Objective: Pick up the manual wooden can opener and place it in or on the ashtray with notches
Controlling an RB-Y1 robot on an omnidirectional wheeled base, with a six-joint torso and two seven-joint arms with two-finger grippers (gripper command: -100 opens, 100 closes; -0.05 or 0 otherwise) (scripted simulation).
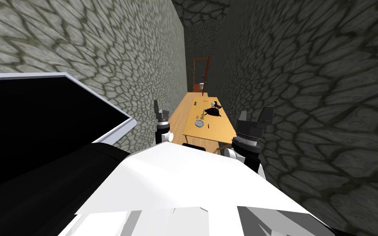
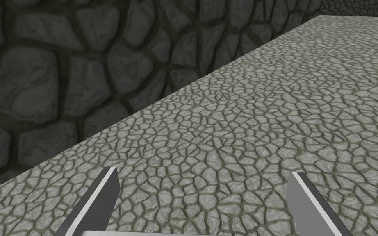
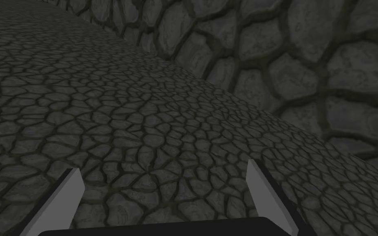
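A wooden table (image 1: pixel 219 130) stands ahead of me in a narrow passage. On its near part lies a round grey dish (image 1: pixel 199 123), likely the ashtray. A small dark item (image 1: pixel 207 125) lies just beside the dish and another (image 1: pixel 194 105) lies farther back; I cannot tell which is the can opener. My left gripper (image 1: pixel 158 107) (image 2: pixel 204 172) is raised left of the table, open and empty. My right gripper (image 1: pixel 254 115) (image 3: pixel 163 166) is raised at the table's right side, also open and empty. Both are well short of the objects.
A black lump (image 1: pixel 213 111) and a brass-coloured piece (image 1: pixel 203 116) sit mid-table. Stone walls (image 1: pixel 151 61) close in on both sides. A white-framed black panel (image 1: pixel 40 119) stands near on my left. A red-brown frame (image 1: pixel 201 73) stands beyond the table's far end.
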